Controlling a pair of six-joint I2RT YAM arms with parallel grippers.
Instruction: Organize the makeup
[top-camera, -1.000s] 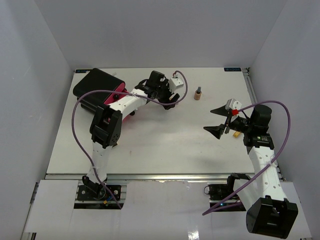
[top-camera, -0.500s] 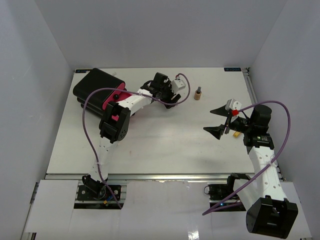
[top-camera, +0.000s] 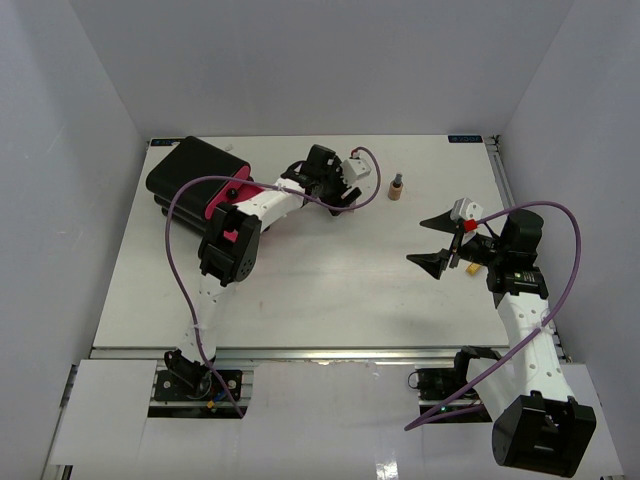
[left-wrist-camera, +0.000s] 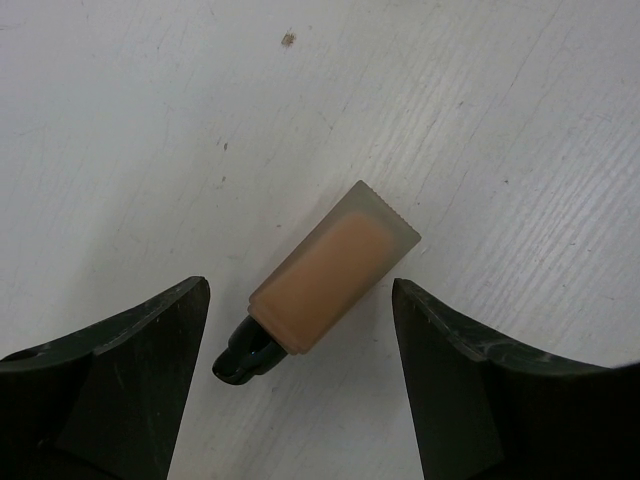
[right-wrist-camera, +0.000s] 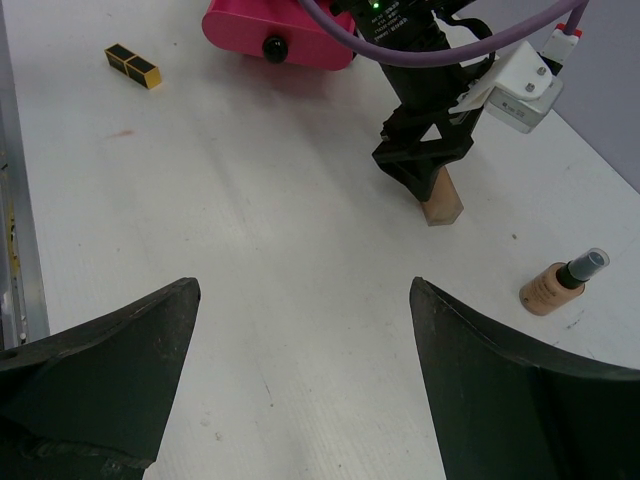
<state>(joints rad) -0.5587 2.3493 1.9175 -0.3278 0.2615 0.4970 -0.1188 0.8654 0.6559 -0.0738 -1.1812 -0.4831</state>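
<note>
On the desk (left-wrist-camera: 120, 120), the foundation tube (left-wrist-camera: 330, 268) lies slantwise between the fingers (left-wrist-camera: 130, 380) of the wide-spread left claw (left-wrist-camera: 300, 290), touching neither; the claw should probably square to its flanks before closing gently.

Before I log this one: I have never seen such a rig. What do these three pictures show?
Two robot arms are bolted at the near edge of a white table. The overhead picture shows both from above; the other two come from cameras on each wrist, the dark wedges being that arm's own fingers. The left gripper is open, straddling a beige black-capped foundation tube without touching it. The right gripper is open and holds nothing. Also on the table: a tiny tan bottle, a gold-and-black lipstick and a black-and-pink case.
</note>
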